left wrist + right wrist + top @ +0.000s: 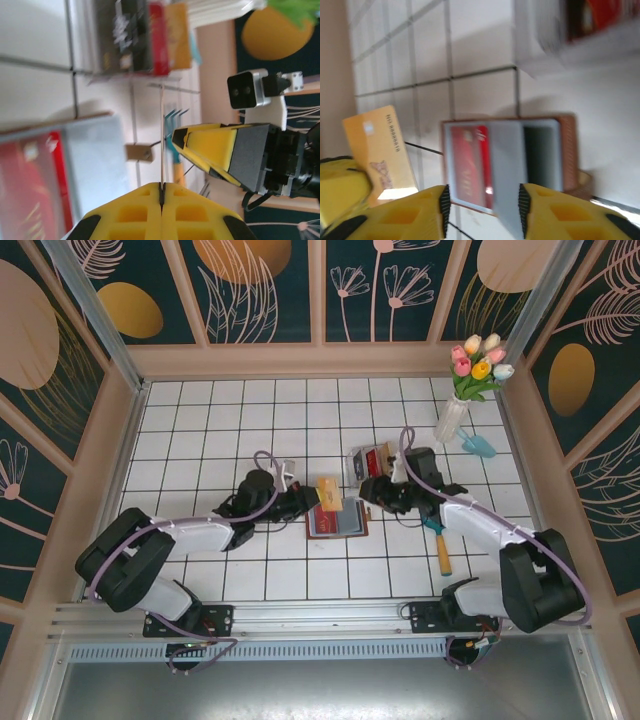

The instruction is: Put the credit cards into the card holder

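Note:
The brown card holder (338,523) lies open on the tiled floor between both grippers, with a red card lying in it. My left gripper (303,502) is shut on an orange credit card (328,490), held nearly flat above the holder's left end. From the left wrist that card (162,135) is a thin line rising from the closed fingertips (161,186). My right gripper (370,489) hovers at the holder's right end. In the right wrist view it (482,205) stands open over the holder (565,150), with the orange card (382,150) at left.
A clear plastic tray (372,461) with more cards stands just behind the holder. A wooden-handled tool (441,546) lies under the right arm. A vase of tulips (456,415) and a blue trowel (481,445) stand at the back right.

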### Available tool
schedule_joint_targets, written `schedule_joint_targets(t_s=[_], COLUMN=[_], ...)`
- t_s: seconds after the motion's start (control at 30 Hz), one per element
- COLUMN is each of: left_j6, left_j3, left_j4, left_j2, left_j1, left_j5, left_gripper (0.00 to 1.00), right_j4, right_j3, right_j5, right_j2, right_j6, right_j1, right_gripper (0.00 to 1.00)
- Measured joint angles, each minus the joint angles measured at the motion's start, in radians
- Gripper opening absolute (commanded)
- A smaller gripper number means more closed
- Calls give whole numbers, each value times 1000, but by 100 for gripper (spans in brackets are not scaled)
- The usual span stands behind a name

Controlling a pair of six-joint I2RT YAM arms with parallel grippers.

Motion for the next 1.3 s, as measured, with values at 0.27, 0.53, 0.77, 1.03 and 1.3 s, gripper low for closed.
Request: schedule_joint_targets(t_s=[0.27, 0.53, 0.77, 1.03, 1.3], left_j6=[3, 4, 8, 12, 11], left_j3=[-6, -11, -11, -11, -11], left_j4=[-56, -90, -102, -119, -119], left_j2=[43, 43, 52, 58, 93], left_j1=[-53, -53, -53, -53, -54], left_j5=[-97, -131, -134, -134, -133], left_gripper=[0, 0, 0, 0, 1], right_j4=[4, -76, -138, -153, -164], right_j3=[-26, 65, 104, 109, 120], right_j5=[88, 266, 386, 420, 426], right_j2=[57, 159, 222, 228, 242], right_j6=[-2, -45, -53, -73, -79], right_j1=[64, 151, 184, 190, 190], right_gripper=[59, 64, 64, 60, 60])
